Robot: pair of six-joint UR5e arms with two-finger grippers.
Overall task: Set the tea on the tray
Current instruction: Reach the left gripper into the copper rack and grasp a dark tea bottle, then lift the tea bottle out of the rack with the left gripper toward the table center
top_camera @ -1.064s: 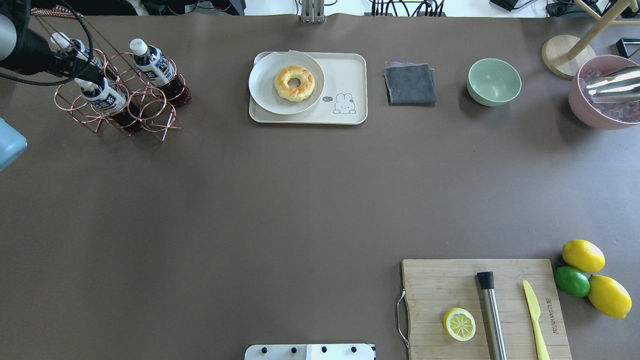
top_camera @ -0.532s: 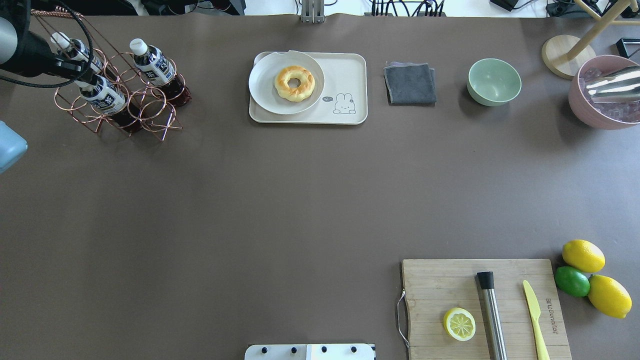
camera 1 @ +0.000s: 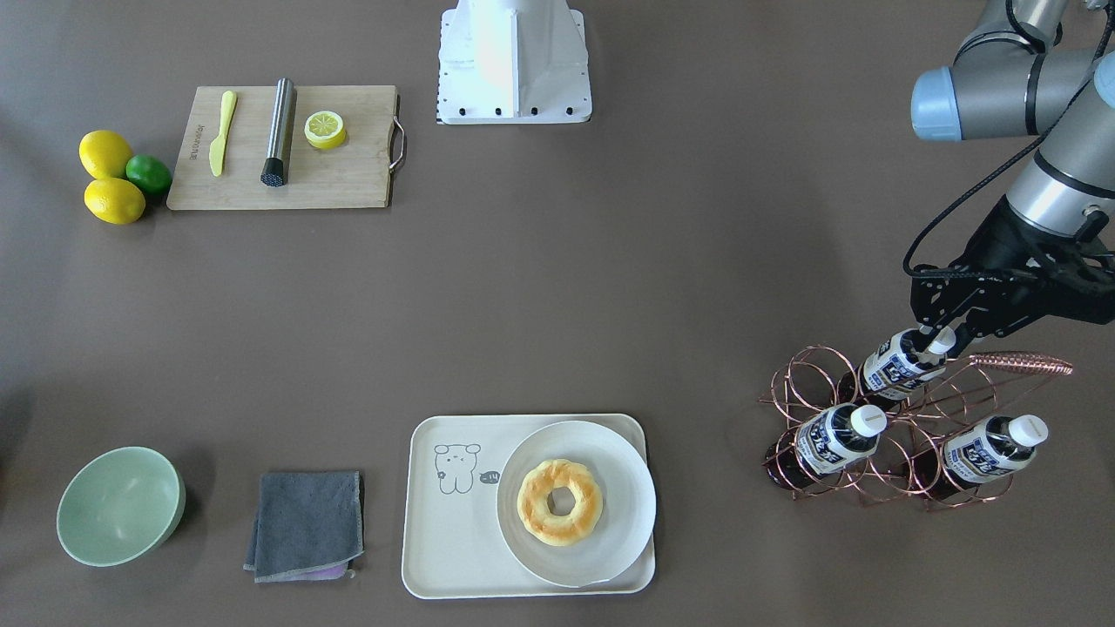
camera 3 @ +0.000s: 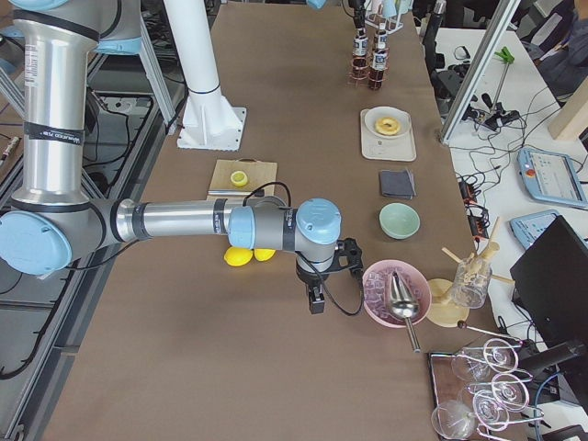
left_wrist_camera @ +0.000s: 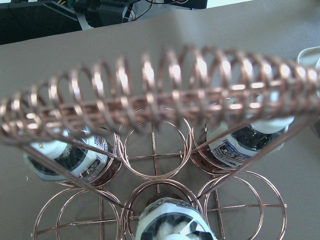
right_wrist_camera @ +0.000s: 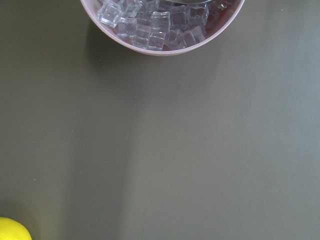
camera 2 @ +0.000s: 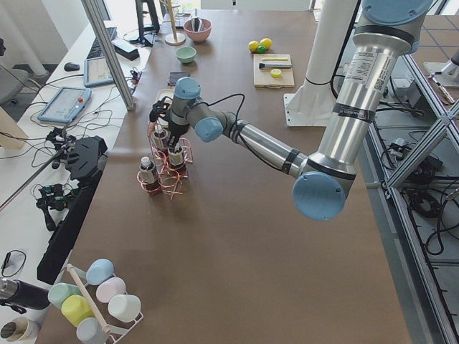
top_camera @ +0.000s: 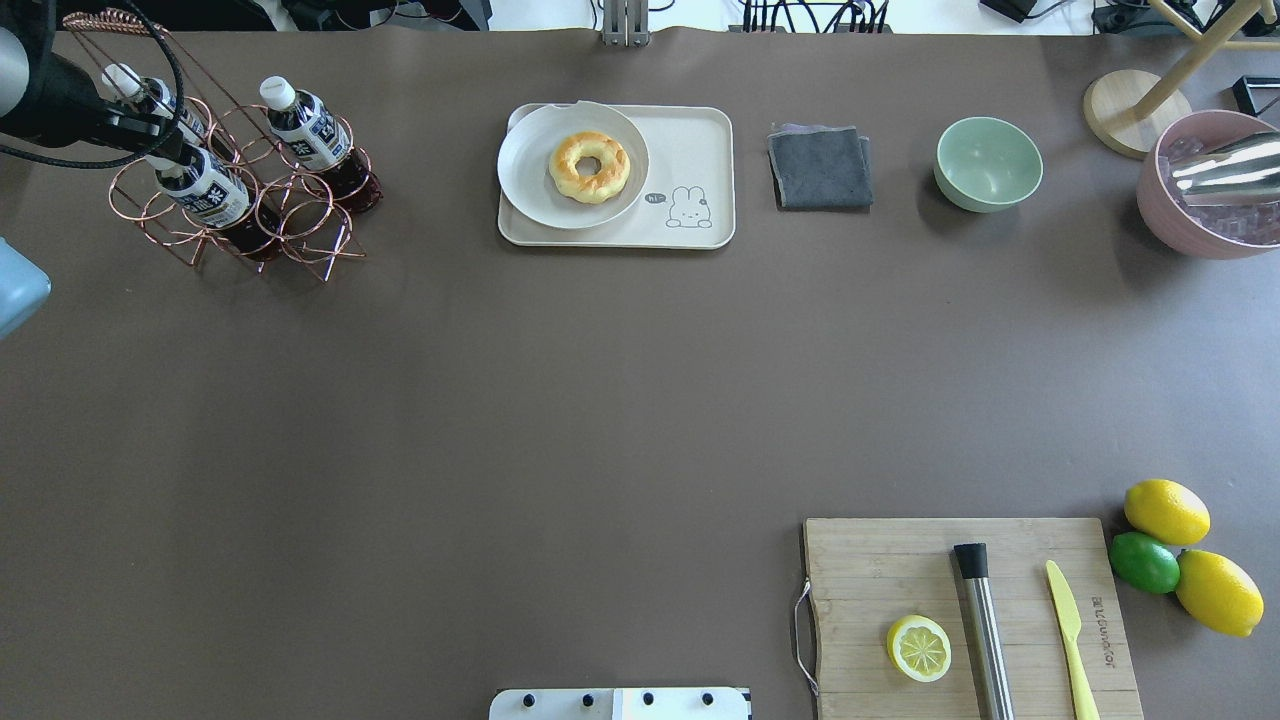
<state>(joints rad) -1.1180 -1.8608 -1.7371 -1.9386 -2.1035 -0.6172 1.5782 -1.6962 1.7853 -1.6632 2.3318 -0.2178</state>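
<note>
Right gripper [camera 3: 315, 300]: near ice bowl [camera 3: 393, 296], jaws open | Left gripper [camera 1: 941, 340]: fingers flank cap of tea [camera 1: 897, 363], clamping cannot be told | Tea: in rack's [camera 1: 1019, 363] near cell, overhead 10 o'clock | Tray [top_camera: 700, 150]: 3 o'clock of rack, bearing plate [top_camera: 530, 160].

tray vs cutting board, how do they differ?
The tray is cream with a raised rim and a small animal drawing; the cutting board is bare wood with a wire handle. The tray carries a plate with a doughnut; the cutting board carries a lemon half, a steel tool and a yellow knife. Both are rectangular and lie flat.
</note>
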